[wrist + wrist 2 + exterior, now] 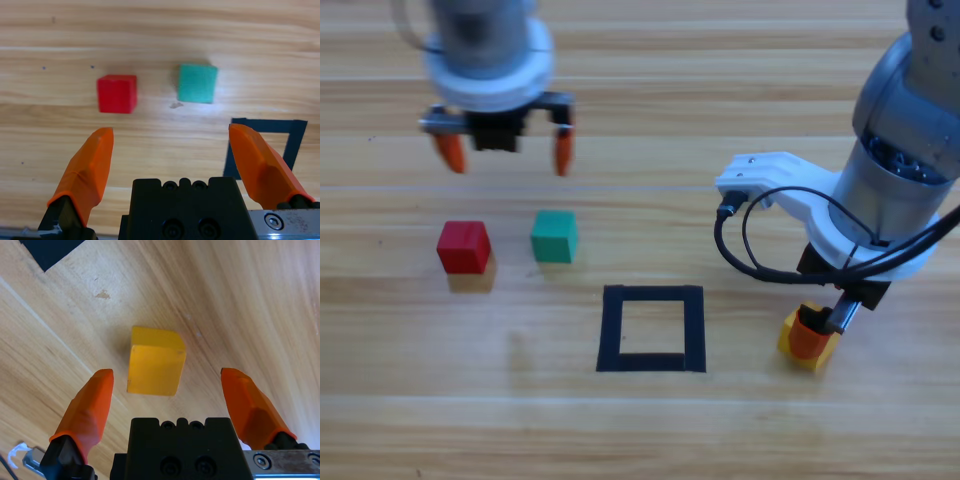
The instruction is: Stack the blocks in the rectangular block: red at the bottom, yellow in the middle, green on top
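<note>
1. The right gripper (162, 390) hangs low over the yellow cube (154, 361), hiding much of it from above; its jaws are spread wide and empty, the cube between them, untouched.
2. The left gripper (505, 150) hovers wide open, empty, above the red cube (463, 246) and green cube (554, 236).
3. The taped frame (651, 329) is cut off in both wrist views.

No legible text (or numbers) anywhere

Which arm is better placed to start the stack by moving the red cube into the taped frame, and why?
Probably the left. Its open left gripper hangs just beyond the red cube, which lies left of the taped frame. The right gripper is open over the yellow cube, on the frame's far side.
</note>
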